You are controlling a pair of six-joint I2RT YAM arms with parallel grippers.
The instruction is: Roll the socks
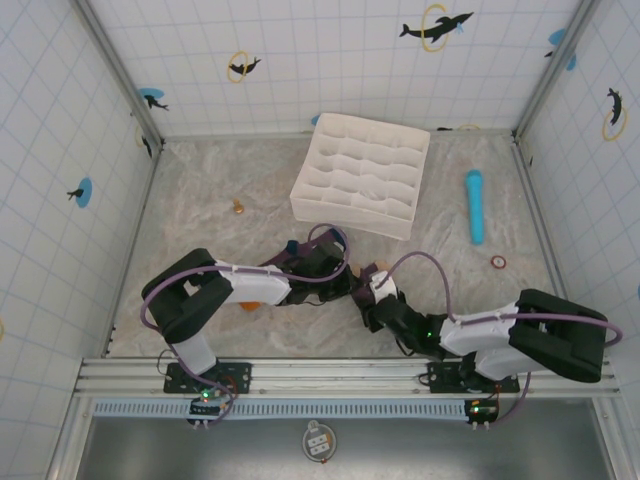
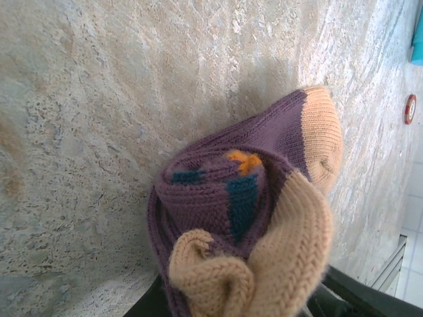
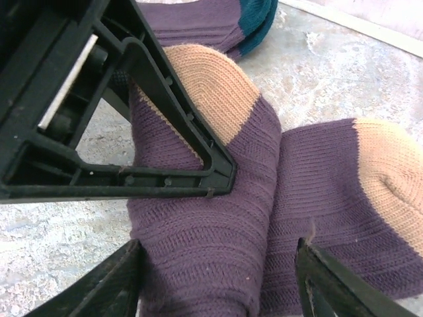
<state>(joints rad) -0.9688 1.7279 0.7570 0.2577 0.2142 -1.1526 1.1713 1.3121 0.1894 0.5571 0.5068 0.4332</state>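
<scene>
The right gripper (image 3: pixel 218 254) stood jaws apart astride the purple ribbed fabric socks (image 3: pixel 205 218) on the mottled table (image 1: pixel 210 190) by its near edge, the left gripper (image 2: pixel 244 298) clamped on their half-wound roll; risk judged: right fingers (image 3: pixel 119 284) closing on one layer only could drag the roll loose and unwind it.

We find the middle of the table (image 1: pixel 200 225) by its near edge crowded: the left arm (image 1: pixel 230 285) and the right arm (image 1: pixel 470 330) meet over the socks (image 3: pixel 211 224). A white divider box (image 1: pixel 362 175) blocks the far edge's middle. A blue cylinder (image 1: pixel 474 205) and a red ring (image 1: pixel 498 262) lie toward the right edge. The far left corner stands open but for a small orange piece (image 1: pixel 239 207).
</scene>
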